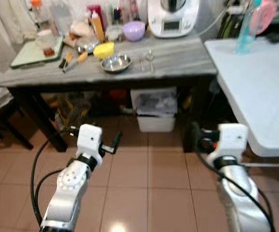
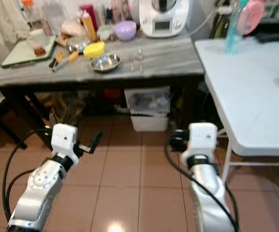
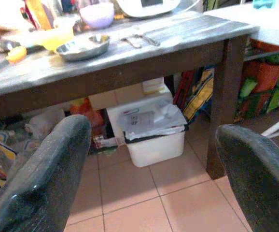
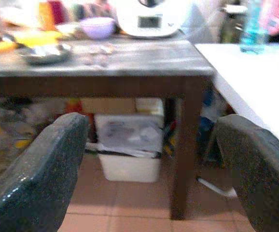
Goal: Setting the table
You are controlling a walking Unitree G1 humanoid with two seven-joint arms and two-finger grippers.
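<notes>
A steel bowl (image 1: 116,63) sits near the front edge of the grey-topped dark table (image 1: 188,58), with some cutlery (image 1: 146,60) lying just to its right. Behind them are a yellow bowl (image 1: 104,50) and a purple bowl (image 1: 133,30). A white table (image 1: 260,92) stands at the right. Both arms are held at about table-top height over the tiled floor, well short of the grey table. My left gripper (image 3: 154,126) is open and holds nothing. My right gripper (image 4: 151,121) is open too, and nothing is between its fingers.
A white bin (image 1: 155,108) and bags sit under the grey table. On top are a white kitchen appliance (image 1: 173,17), bottles, an orange-handled knife (image 1: 74,60) and a green tray (image 1: 31,53). A blue bottle (image 1: 245,29) stands on the white table. Tiled floor lies between me and the tables.
</notes>
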